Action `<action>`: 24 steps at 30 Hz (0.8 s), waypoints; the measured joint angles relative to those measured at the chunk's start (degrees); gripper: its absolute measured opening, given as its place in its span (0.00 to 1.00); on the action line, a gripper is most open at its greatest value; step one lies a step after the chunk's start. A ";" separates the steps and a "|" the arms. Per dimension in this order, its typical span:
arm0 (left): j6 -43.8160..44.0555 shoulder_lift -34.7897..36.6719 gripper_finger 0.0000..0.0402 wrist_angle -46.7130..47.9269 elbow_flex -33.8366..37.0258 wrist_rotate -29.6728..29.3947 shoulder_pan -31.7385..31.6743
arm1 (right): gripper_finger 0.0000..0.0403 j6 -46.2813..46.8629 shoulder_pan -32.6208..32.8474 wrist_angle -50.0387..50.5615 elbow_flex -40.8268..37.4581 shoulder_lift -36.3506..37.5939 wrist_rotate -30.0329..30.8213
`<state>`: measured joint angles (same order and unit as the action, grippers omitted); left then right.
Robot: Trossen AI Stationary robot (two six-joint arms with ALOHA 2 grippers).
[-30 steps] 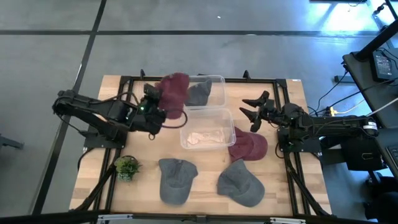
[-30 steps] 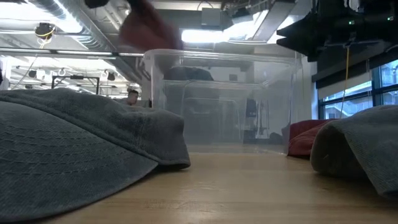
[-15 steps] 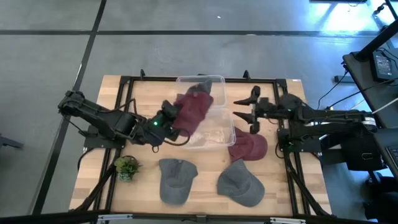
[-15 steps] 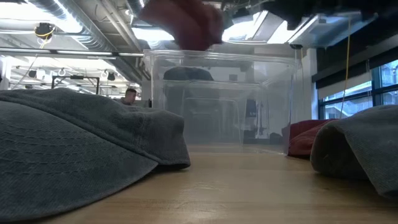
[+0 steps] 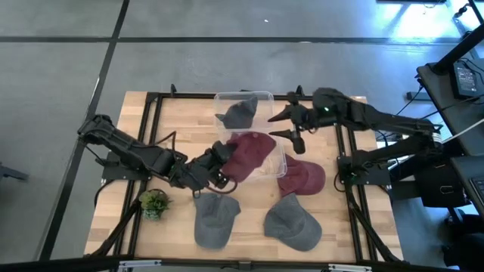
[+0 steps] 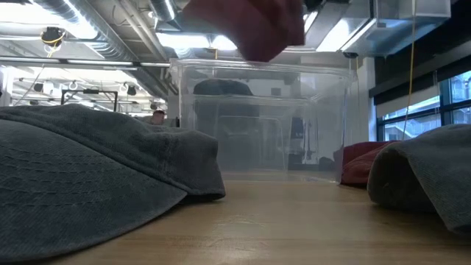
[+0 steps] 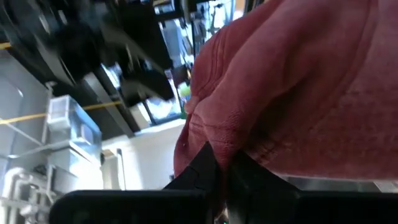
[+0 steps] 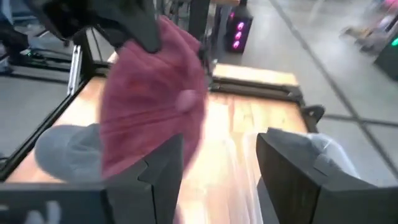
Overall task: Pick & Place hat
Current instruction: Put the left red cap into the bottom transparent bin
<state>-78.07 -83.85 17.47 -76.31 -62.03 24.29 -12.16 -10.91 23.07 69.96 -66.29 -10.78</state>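
Note:
My left gripper (image 5: 219,163) is shut on a dark red hat (image 5: 251,151), which is in the air over the nearer of two clear bins (image 5: 282,162). In the low view that hat (image 6: 250,26) hangs above the bin (image 6: 265,125). My right gripper (image 5: 284,125) hovers open by the bins' right side. In its wrist view the fingers (image 8: 217,168) point at the red hat (image 8: 155,93) without touching it. A grey hat (image 5: 240,113) lies in the far bin. My left gripper pinches a bunched fold at the red hat's edge (image 7: 208,134) between its two fingers (image 7: 205,165). It comes at the hat about level from the table's left. The hat is lifted clear and spreads out beyond the fingertips, above the near bin.
A second red hat (image 5: 302,178) lies on the table right of the near bin. Two grey hats (image 5: 214,216) (image 5: 293,224) lie near the front edge, and they loom large in the low view (image 6: 88,169) (image 6: 427,177). A small plant (image 5: 154,202) stands front left.
My left gripper has carried the red hat from over the far bin toward the table's right and near side, so it now hangs over the near bin. My right gripper has moved up and slightly toward the table's left, closer to the hat, and stayed open.

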 joint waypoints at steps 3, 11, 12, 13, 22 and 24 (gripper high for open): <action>-1.39 -0.53 0.01 -2.47 0.00 0.04 0.53 | 0.50 0.11 -1.55 4.08 4.31 -3.34 -5.73; -1.29 -0.53 0.01 -2.97 0.00 -1.71 0.47 | 0.50 1.01 -2.06 5.66 8.40 -9.49 -15.24; -1.21 -0.53 0.01 -2.96 0.00 -1.65 0.46 | 0.50 1.03 -2.06 5.58 8.60 -9.80 -15.74; -1.14 -0.53 0.01 -2.95 0.00 -1.41 0.46 | 0.50 1.11 -2.06 5.51 8.67 -10.04 -15.43; 5.14 -0.40 0.04 -3.15 0.00 -0.72 -0.52 | 0.23 -0.40 -2.06 6.74 8.67 -10.20 -10.84; 6.85 -0.31 0.06 -3.17 0.00 0.29 -1.15 | 0.09 -1.48 -2.01 6.59 8.67 -10.12 -10.87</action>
<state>-71.22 -84.16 14.31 -76.31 -61.74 23.15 -13.64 -12.93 29.66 78.63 -76.41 -21.65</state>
